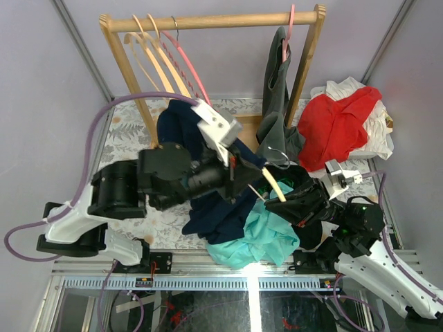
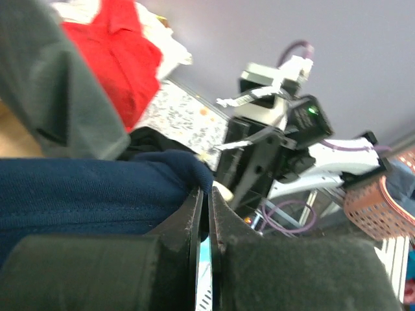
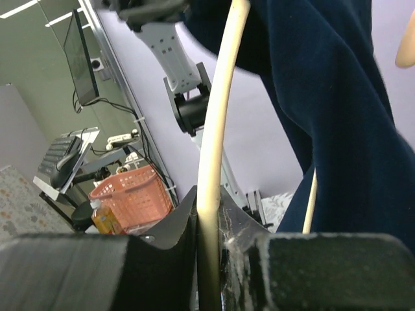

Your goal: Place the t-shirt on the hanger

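Observation:
The navy-blue t-shirt (image 1: 208, 207) hangs in a bunch in the middle, draped from my left gripper down to the table. My left gripper (image 1: 242, 169) is shut on a fold of it; in the left wrist view the jaws (image 2: 209, 193) pinch the navy cloth (image 2: 97, 188) at their tips. The cream hanger (image 1: 273, 185) is held up beside the shirt, its metal hook (image 1: 278, 156) pointing away. My right gripper (image 1: 282, 196) is shut on one hanger arm (image 3: 214, 142), with the t-shirt (image 3: 337, 97) draped just to the left of it. The hanger's tip (image 2: 222, 191) shows next to my left jaws.
A wooden rack (image 1: 208, 22) at the back holds light-wood hangers (image 1: 156, 62), pink hangers (image 1: 190, 66) and a grey-green top (image 1: 277, 104). A red garment (image 1: 339, 124) lies on white cloth at the right. A teal garment (image 1: 256, 235) lies near the front edge. An orange basket (image 3: 130, 194) stands off the table.

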Motion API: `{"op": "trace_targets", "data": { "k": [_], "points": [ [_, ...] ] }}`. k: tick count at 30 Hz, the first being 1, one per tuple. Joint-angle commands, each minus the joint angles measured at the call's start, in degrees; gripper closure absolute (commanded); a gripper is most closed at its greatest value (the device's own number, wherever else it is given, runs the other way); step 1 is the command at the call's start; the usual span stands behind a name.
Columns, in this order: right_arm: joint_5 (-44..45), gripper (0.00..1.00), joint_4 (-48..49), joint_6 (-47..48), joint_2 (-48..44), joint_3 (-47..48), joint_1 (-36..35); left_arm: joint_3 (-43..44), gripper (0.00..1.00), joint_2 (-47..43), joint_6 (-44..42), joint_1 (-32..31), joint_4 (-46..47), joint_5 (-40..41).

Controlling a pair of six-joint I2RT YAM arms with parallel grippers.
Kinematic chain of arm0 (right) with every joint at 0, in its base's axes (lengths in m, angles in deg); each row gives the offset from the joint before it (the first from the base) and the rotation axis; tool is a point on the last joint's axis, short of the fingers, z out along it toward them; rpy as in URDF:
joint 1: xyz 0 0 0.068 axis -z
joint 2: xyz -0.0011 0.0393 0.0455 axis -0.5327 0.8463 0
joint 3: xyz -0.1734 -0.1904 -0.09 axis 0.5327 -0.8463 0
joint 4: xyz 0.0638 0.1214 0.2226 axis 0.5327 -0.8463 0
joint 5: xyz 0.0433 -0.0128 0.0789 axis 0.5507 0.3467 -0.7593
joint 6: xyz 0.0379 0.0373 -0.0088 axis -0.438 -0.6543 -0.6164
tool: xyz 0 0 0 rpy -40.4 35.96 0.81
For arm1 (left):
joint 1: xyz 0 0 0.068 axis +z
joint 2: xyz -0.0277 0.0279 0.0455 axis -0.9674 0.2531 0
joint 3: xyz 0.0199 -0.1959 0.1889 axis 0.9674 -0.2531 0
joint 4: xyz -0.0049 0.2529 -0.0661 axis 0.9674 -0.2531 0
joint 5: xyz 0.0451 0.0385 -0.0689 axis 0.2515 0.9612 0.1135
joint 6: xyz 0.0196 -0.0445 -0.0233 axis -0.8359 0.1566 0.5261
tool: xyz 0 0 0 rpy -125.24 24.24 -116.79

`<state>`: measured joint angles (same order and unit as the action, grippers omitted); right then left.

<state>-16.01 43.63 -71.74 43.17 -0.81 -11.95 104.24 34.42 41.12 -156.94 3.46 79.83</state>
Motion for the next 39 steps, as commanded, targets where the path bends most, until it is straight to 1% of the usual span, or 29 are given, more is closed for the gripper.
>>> {"op": "trace_targets", "data": {
  "k": [1, 6, 8, 9, 11, 12, 13, 14, 15, 18, 21, 24, 26, 27, 28, 29, 32, 33, 34, 36, 39],
  "points": [
    [10.22, 1.00, 12.79, 0.14, 1.54, 1.14, 0.32, 1.61, 0.99, 4.23, 1.38, -4.84, 4.35, -7.06],
    [11.46, 1.00, 15.55, 0.37, 3.54, 2.90, 0.27, 1.47, 0.99, 5.69, 1.61, -8.53, 5.91, -6.52],
    [11.49, 1.00, 17.10, 0.16, 4.30, 3.40, 0.33, 2.19, 0.97, 6.84, 1.40, -9.64, 5.74, -6.53],
    [11.37, 1.00, 17.07, 0.27, 4.24, 3.72, 0.30, 3.08, 0.93, 7.28, 1.28, -10.13, 5.50, -6.53],
    [10.64, 1.00, 15.29, 1.26, 3.13, 4.63, 0.35, 5.30, 0.80, 7.76, 0.77, -11.27, 3.58, -4.51],
    [10.21, 1.00, 13.18, 2.17, 2.28, 5.23, 0.29, 6.49, 0.73, 7.62, 0.59, -11.81, 2.41, -3.31],
    [9.75, 1.00, 10.88, 3.17, 1.17, 5.93, 0.28, 7.41, 0.64, 7.10, 0.56, -12.34, 1.43, -1.11],
    [9.26, 1.00, 8.04, 4.14, 0.13, 6.48, 0.29, 7.98, 0.58, 6.29, 0.29, -12.86, 0.72, 0.24],
    [9.17, 1.00, 5.45, 5.25, -1.15, 7.04, 0.27, 8.39, 0.55, 5.51, 0.15, -13.11, 0.17, 1.28],
    [8.89, 1.00, -0.24, 6.94, -4.60, 7.37, 0.28, 9.78, 0.50, 3.85, -0.74, -13.78, -0.98, 3.02],
    [9.29, 1.00, -3.16, 7.10, -7.72, 6.25, 0.32, 12.33, 0.49, 4.22, -2.12, -13.85, -0.31, -2.16],
    [10.07, 1.00, -3.47, 6.49, -10.37, 4.48, 0.22, 16.73, 0.46, 6.21, -3.18, -13.96, 0.57, -8.50],
    [10.60, 1.00, -3.65, 6.28, -11.89, 3.56, 0.28, 19.52, 0.44, 7.48, -3.68, -13.92, 0.65, -11.72],
    [10.81, 1.00, -4.08, 6.22, -12.59, 3.30, 0.33, 20.41, 0.43, 7.76, -3.79, -13.97, 0.47, -12.04],
    [10.83, 1.00, -4.66, 6.21, -13.21, 3.24, 0.32, 21.39, 0.42, 7.73, -4.11, -14.08, -0.25, -10.68],
    [10.75, 1.00, -5.40, 6.17, -13.84, 3.30, 0.29, 21.73, 0.42, 7.53, -4.78, -14.16, -1.48, -7.27],
    [9.52, 1.00, -8.86, 6.02, -15.54, 4.05, 0.28, 19.21, 0.41, 5.25, -8.32, -14.32, -4.41, 6.46],
    [8.33, 1.00, -10.30, 6.09, -15.78, 4.55, 0.36, 17.89, 0.40, 4.57, -10.32, -14.32, -4.74, 12.01],
    [7.37, 1.00, -11.73, 6.11, -15.96, 5.06, 0.35, 17.29, 0.38, 4.24, -11.52, -14.36, -5.25, 15.33],
    [5.29, 1.00, -13.64, 5.52, -16.04, 6.01, 0.30, 17.84, 0.34, 4.54, -15.39, -14.30, -6.57, 18.38],
    [1.79, 1.00, -16.49, 4.85, -15.83, 7.45, 0.28, 21.63, 0.33, 5.64, -19.08, -14.72, -9.27, 20.17]
  ]
}}
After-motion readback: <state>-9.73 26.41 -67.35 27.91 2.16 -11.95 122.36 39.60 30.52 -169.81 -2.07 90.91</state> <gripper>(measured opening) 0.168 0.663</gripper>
